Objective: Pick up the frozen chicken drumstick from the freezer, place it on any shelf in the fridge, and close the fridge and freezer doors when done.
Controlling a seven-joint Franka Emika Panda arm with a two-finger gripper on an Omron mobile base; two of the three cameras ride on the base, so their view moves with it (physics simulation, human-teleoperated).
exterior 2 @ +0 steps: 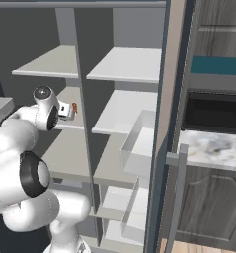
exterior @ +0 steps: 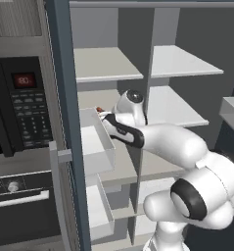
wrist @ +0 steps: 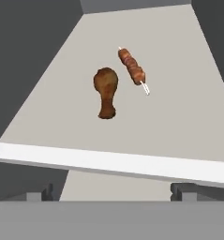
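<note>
Reaching into the freezer (exterior: pixel 108 63), the claw (wrist: pixel 111 194) is wide and empty; the drumstick (wrist: pixel 106 92) lies ahead, skewer (wrist: pixel 132 69) beside it. Next: advance, straddle the drumstick, close.

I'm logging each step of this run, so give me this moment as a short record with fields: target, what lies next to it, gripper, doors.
target: drumstick, lying flat on a grey freezer shelf, not held
neighbour: skewer beside it on the same shelf, apart from it
gripper: gripper open, short of the drumstick, holding nothing
arm: reaching into the narrower compartment
doors: both open; freezer door and fridge door swung outward
stage: pick not yet made
</note>
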